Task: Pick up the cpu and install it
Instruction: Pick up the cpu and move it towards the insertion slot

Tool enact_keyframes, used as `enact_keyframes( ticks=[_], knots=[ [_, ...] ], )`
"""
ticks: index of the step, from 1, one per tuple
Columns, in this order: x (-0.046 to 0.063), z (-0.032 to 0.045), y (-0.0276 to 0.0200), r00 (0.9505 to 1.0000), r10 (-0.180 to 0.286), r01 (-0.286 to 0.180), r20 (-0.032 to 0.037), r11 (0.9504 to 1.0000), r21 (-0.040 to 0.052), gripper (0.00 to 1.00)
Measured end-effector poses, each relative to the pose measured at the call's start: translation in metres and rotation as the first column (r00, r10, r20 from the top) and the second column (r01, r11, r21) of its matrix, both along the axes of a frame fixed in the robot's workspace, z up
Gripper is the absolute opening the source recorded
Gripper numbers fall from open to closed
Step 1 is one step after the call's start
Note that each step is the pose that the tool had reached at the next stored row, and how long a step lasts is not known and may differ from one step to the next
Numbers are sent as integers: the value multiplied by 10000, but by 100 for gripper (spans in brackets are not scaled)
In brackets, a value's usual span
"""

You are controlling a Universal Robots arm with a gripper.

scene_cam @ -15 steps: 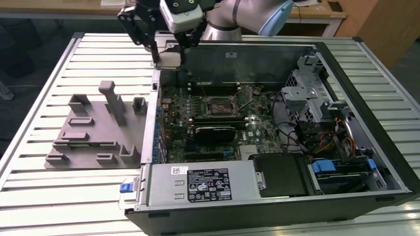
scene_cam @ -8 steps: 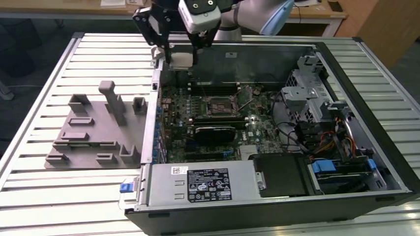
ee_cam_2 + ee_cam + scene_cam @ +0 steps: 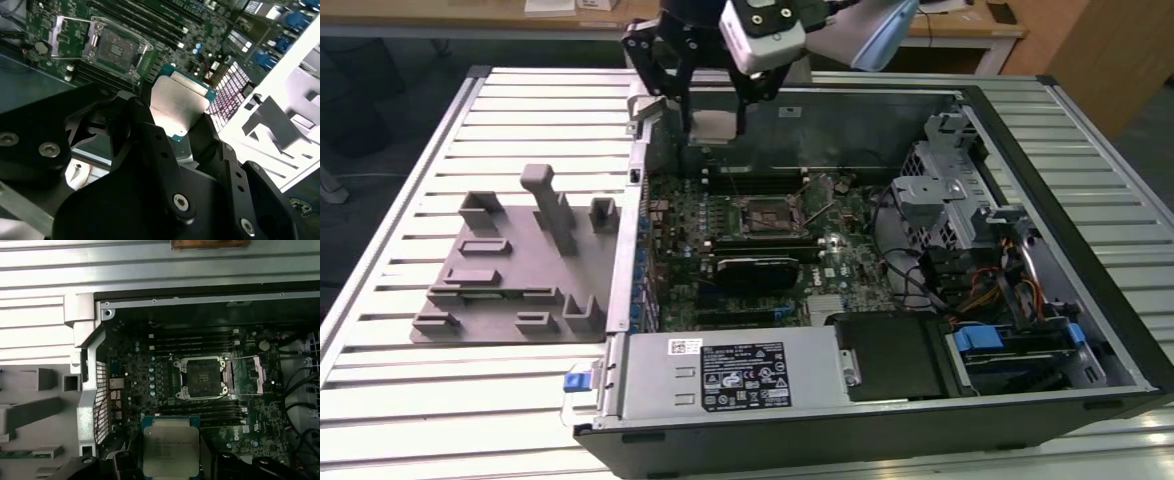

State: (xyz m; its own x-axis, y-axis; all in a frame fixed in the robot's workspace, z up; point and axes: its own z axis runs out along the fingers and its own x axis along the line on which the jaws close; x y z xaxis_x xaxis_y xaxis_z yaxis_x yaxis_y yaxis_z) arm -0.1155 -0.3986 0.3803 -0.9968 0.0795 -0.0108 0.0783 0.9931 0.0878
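The picking part looks done. The cpu lies on no surface; it is carried by the gripper. The black fingers are closed only as far as the chip's width and press on two opposite edges of it. Its silver top shows in both wrist views.

In the exterior view the gripper hangs over the far part of the open computer case, above the motherboard. The socket is empty, and its metal load plate is folded open just beside it. The cpu is apart from the socket and higher than it, so I judge the installing is not yet done: the chip is not yet seated and the plate is not closed.
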Motion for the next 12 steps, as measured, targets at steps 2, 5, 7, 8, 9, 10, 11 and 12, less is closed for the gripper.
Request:
enact_keyframes(
  ticks=[2,5,7,8,9,10,11,12],
  knots=[
    [75,-27,0,10000,2,-2,-29,10000,1,54],
    [178,-82,0,10000,1,-1,-79,10000,-1,54],
    [242,-117,0,9999,1,-1,-107,10000,1,54],
    [274,-136,0,9999,0,0,-121,10000,1,54],
    [310,-155,0,9999,1,-1,-137,10000,1,54],
    [342,-173,0,9999,2,-2,-152,10000,0,54],
    [371,-191,1,9999,2,-2,-164,10000,0,54],
    [397,-209,3,9998,0,0,-174,10000,1,54]
  ],
)
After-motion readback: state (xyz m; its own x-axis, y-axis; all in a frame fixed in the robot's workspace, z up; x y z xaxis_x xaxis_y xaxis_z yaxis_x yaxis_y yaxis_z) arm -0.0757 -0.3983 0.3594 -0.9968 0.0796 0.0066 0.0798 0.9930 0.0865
